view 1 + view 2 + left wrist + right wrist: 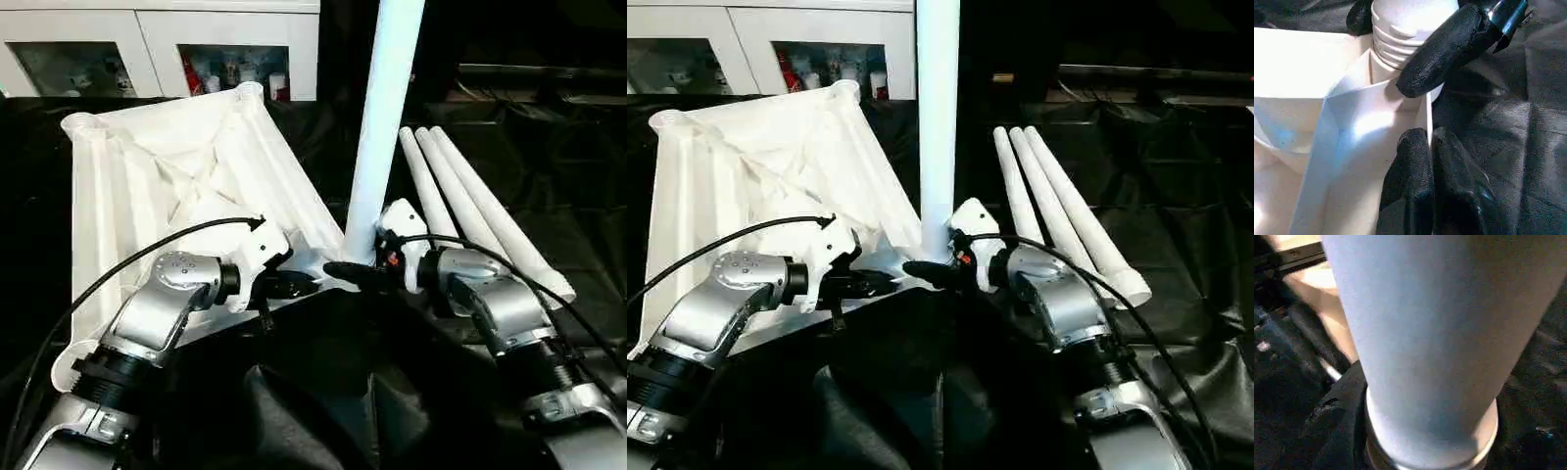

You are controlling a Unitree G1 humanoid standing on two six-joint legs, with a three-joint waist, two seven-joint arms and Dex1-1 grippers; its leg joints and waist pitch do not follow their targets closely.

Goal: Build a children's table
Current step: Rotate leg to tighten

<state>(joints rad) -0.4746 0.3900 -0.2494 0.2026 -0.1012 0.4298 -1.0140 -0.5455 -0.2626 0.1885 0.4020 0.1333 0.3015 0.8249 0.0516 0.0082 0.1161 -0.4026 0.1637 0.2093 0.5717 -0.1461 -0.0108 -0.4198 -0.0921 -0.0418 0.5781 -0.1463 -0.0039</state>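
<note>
A white tapered table leg [1425, 347] stands upright at centre, running from twelve o'clock down to six, where its flared base collar [1484, 431] sits. Black sheeting [1283, 421] lies at eight o'clock. A pale, blurred white surface [1322, 298] shows at ten o'clock.

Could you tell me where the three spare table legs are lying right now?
The three spare legs lie side by side on the black sheet, on the robot's right, just beyond the right gripper and right of the upright leg.
</note>
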